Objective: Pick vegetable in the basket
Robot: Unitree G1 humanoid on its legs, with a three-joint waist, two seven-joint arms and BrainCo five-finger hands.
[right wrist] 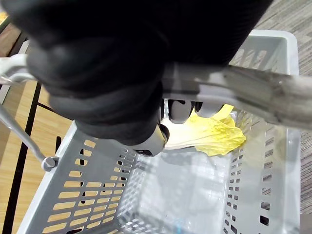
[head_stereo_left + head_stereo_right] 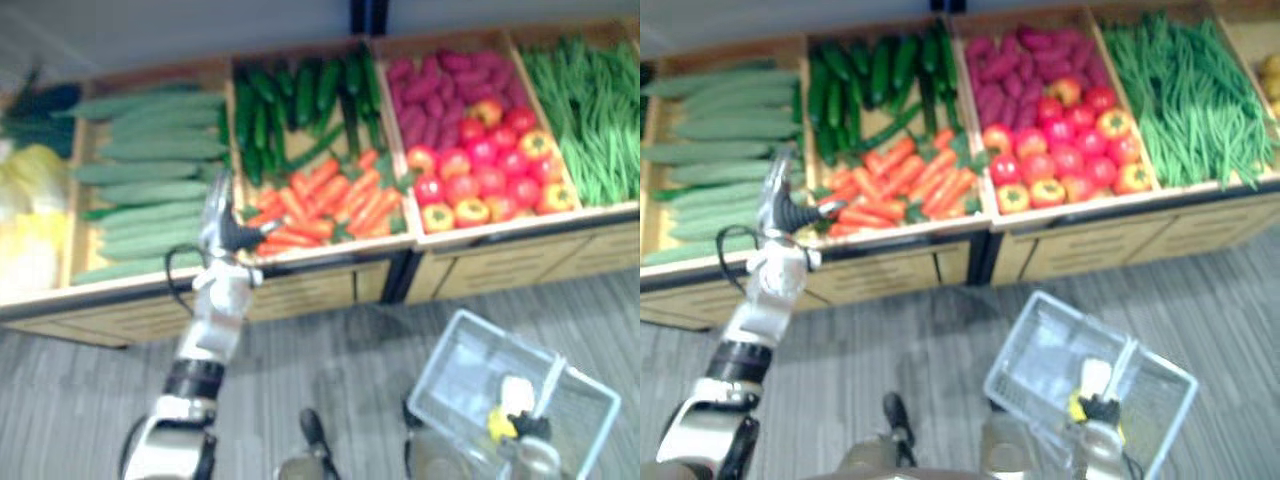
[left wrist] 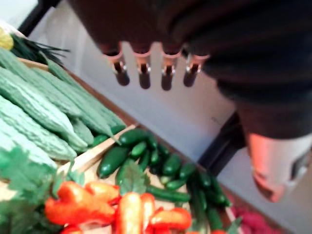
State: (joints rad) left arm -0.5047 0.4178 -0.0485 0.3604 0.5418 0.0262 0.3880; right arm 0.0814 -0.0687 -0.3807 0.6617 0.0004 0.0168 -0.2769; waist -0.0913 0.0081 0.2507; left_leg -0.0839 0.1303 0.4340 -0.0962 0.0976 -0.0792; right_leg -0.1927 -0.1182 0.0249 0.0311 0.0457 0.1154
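The left hand (image 2: 226, 228) hangs raised at the front edge of the wooden display stand (image 2: 330, 285); its fingers (image 3: 143, 68) are straight and released, grasping nothing. Just below and ahead of the fingertips lie orange carrots (image 2: 325, 205); beyond those, in the same compartment, is a heap of dark green cucumbers (image 2: 300, 95). Beside the fingers, in the neighbouring compartment, lie long pale green bitter gourds (image 2: 150, 170). Well apart from the fingers, past the carrots, sit round red and yellow vegetables (image 2: 480, 170), purple tubers (image 2: 440, 85) and green beans (image 2: 590, 110).

The right hand (image 1: 112, 73) is low over the grey floor (image 2: 330, 370); its fingers (image 1: 179, 111) are curled round the handle (image 1: 243, 90) of a pale grey slotted basket (image 1: 87, 195), which hangs tilted beneath them. Just under those fingers, on the basket's bottom near one wall, lies a yellow-white cabbage leaf (image 1: 214, 136); the carrots and the other vegetables lie in the stand, none of them touched by either hand.
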